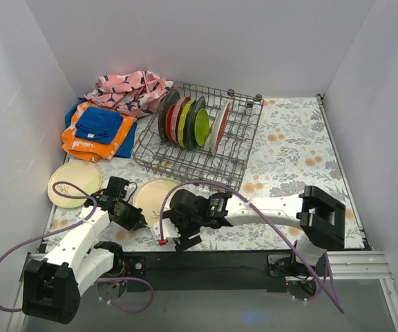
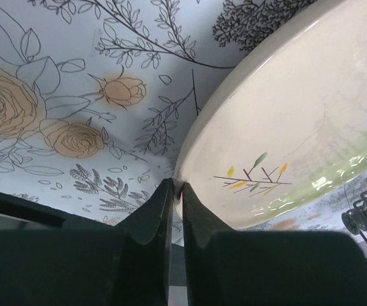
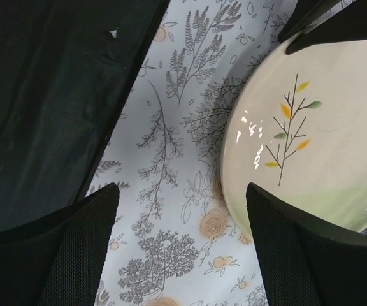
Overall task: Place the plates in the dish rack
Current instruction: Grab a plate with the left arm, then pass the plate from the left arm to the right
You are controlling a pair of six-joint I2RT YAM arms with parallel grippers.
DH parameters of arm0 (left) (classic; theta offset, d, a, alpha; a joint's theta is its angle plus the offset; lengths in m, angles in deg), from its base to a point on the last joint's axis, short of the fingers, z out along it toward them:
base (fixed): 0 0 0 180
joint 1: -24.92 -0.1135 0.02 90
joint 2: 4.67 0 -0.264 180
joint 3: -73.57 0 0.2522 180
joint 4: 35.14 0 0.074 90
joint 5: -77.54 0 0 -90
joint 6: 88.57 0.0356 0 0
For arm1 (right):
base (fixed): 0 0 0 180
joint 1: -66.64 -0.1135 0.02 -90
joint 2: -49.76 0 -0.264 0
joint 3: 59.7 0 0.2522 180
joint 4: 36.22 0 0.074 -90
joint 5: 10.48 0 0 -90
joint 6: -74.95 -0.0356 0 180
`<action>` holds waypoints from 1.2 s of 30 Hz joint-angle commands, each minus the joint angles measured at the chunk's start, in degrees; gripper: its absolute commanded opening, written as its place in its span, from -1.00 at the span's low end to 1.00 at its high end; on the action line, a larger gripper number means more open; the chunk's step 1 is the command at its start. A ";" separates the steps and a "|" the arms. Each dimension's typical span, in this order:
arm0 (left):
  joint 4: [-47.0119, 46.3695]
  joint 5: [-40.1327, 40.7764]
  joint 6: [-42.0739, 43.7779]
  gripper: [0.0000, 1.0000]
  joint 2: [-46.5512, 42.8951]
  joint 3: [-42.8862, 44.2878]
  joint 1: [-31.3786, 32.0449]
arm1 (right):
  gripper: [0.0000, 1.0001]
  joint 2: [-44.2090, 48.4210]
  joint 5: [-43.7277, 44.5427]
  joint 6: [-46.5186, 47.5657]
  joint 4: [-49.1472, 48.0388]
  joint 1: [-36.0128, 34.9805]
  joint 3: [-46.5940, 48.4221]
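Note:
A cream plate with a sprig [image 1: 156, 197] [image 2: 285, 127] [image 3: 311, 140] sits near the front of the floral table, one side tilted up. My left gripper [image 1: 137, 218] [image 2: 177, 188] is shut on its rim, the jaws pinched thin around the edge. My right gripper [image 1: 175, 234] [image 3: 177, 197] stands open just beside the plate's near edge, one finger [image 3: 311, 255] overlapping the rim and mostly tablecloth between the fingers. A second cream plate [image 1: 74, 183] lies flat at the left. The dish rack [image 1: 244, 149] holds several upright plates [image 1: 192, 123].
Folded cloths lie at the back left: a pink patterned one [image 1: 130, 90] and orange and blue ones [image 1: 99, 131]. White walls close in the left, back and right. The dark front edge of the table [image 3: 43, 95] runs close to my right gripper.

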 commanded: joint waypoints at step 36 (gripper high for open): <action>9.53 -3.12 -8.22 -0.77 -14.55 5.67 0.12 | -0.97 -7.39 30.42 -16.50 -30.62 -10.21 -8.02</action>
